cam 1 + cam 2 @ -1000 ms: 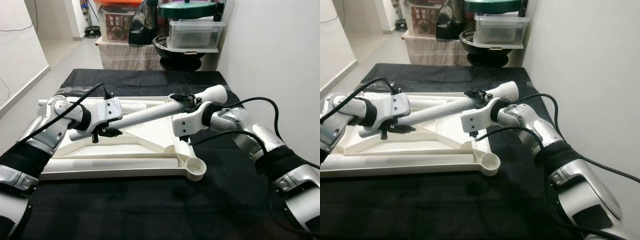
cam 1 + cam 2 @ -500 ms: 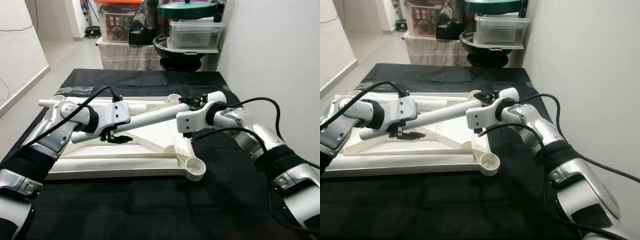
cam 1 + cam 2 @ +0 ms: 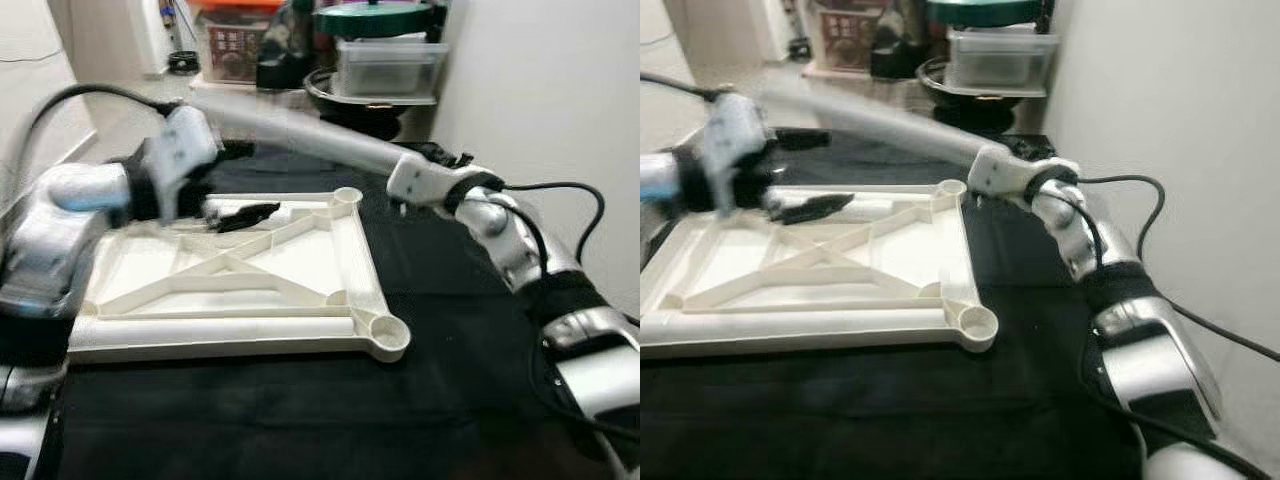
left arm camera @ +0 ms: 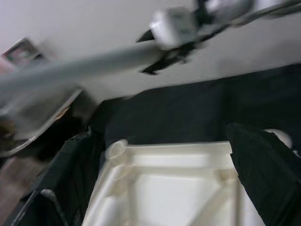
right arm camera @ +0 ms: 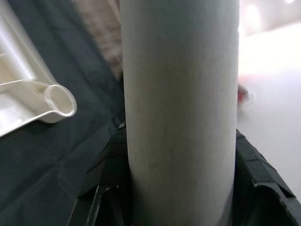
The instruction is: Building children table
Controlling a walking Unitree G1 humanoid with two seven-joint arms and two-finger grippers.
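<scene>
A big white plastic table top point(image 3: 340, 250) with round corner cups lies upside down on the black cloth point(image 3: 300, 420). The right gripper point(image 3: 440, 160) squeezes one end of a long, smooth white round table leg point(image 5: 181, 103), lifted above the table top. The left gripper point(image 3: 235, 185) is blurry with fingers apart, holding nothing; its wrist view looks between them.

White walls point(image 3: 540, 90), pale floor point(image 3: 120, 110), cluttered storage boxes point(image 3: 390, 65) behind.
</scene>
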